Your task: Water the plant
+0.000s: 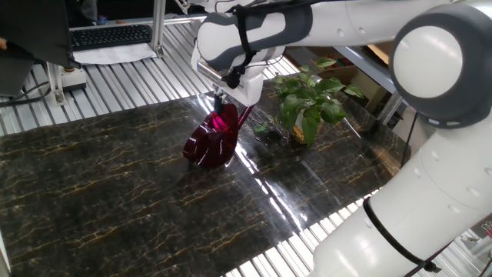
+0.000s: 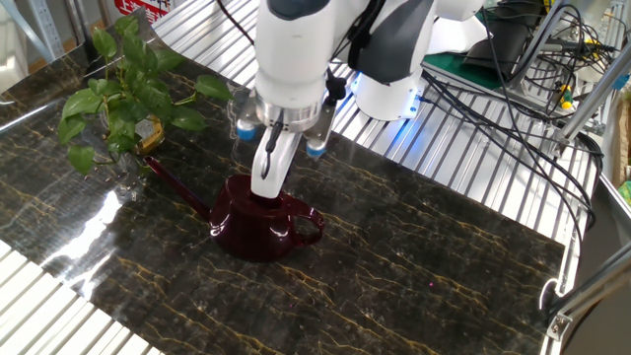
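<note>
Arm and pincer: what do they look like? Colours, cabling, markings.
The arm is glossy white with rounded casings and grey joint sections. A black cable runs along it, held by a black strap. The base shows a blue glow in the other fixed view. The pincer has slim white fingers; two small blue caps sit on the wrist flange. No markings can be read.

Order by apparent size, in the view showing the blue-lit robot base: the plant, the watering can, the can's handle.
1-2. Plant and watering can: similar; the can is nearer the camera, so unsure.
3. Handle, clearly smallest.
</note>
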{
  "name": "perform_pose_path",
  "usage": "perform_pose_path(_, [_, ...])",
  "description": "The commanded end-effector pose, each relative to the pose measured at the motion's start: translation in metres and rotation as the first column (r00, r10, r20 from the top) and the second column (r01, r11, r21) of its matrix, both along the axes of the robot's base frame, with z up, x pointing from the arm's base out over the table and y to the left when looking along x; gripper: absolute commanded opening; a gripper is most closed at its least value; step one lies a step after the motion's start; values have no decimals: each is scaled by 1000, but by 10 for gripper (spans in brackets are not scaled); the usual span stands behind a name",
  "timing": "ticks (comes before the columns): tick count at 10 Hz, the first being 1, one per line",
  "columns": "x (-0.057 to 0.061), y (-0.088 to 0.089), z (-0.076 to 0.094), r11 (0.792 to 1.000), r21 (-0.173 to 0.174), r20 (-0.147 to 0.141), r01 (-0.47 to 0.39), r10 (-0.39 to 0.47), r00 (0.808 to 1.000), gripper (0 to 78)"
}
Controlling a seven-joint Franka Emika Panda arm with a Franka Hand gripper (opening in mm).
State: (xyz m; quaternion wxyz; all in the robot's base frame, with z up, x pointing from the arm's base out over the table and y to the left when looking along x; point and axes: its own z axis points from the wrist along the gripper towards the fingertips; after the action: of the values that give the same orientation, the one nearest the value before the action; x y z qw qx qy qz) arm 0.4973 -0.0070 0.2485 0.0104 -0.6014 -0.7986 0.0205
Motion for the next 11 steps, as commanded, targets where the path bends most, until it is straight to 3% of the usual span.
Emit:
perform_pose_path(1, [11,1,-7,999,6,11,-51,51,999,0])
perform_pose_path(5, [11,1,-7,999,23,13,-46,46,999,0])
perform_pose_path(7, [11,1,-7,994,32,6,-103,103,995,0])
perform_pose_path(8, [11,1,-7,985,47,5,-165,165,986,0])
perform_pose_path(9, [11,1,-7,982,83,9,-170,169,985,0])
perform_pose_path(11, [11,1,-7,988,68,7,-135,135,991,0])
